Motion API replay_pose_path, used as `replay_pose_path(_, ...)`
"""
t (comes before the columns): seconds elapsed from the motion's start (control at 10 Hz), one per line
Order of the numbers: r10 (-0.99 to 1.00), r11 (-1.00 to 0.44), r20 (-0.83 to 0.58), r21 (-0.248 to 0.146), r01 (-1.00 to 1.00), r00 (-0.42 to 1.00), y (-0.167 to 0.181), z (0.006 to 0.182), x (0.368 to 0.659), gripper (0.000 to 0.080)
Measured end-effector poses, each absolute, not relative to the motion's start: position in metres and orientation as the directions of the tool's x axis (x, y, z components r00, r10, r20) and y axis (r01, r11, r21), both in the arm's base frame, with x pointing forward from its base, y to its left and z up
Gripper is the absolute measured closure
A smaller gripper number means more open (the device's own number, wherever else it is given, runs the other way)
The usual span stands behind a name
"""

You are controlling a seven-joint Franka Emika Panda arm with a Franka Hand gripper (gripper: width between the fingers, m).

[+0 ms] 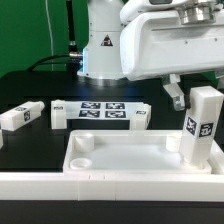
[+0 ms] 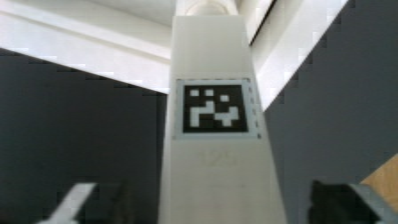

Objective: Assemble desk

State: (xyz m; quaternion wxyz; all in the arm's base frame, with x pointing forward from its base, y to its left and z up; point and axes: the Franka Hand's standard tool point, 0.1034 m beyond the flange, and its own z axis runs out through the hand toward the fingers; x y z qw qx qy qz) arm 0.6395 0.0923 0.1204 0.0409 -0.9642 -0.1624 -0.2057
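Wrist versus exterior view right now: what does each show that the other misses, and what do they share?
Wrist view only: the gripper is open, with one finger on each side of the upright leg and a gap showing on both sides.

Exterior view only: the whole desk top, with that leg standing at its corner on the exterior view's right. Loose legs lie on the table beyond it, beside the marker board.

Both: the upright leg and its black-and-white tag, and a corner of the desk top.
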Motion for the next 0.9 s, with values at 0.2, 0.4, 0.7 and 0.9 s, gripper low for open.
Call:
replay_pose_path(0.2,0.296,-0.944,0.410,-0.012,0.330,0.863,0.092,0.120,0.639,0.0164)
replay_pose_path(0.4,0.296,-0.944,0.413,-0.010,0.330,0.861,0.092,0.123,0.640,0.0151)
replay_pose_path(0.7,0.303,-0.942,0.400,-0.013,0.336,0.865,0.094,0.142,0.640,0.0150)
replay_pose_path(0.9,0.304,-0.942,0.392,-0.015,0.336,0.868,0.093,0.143,0.640,0.0150)
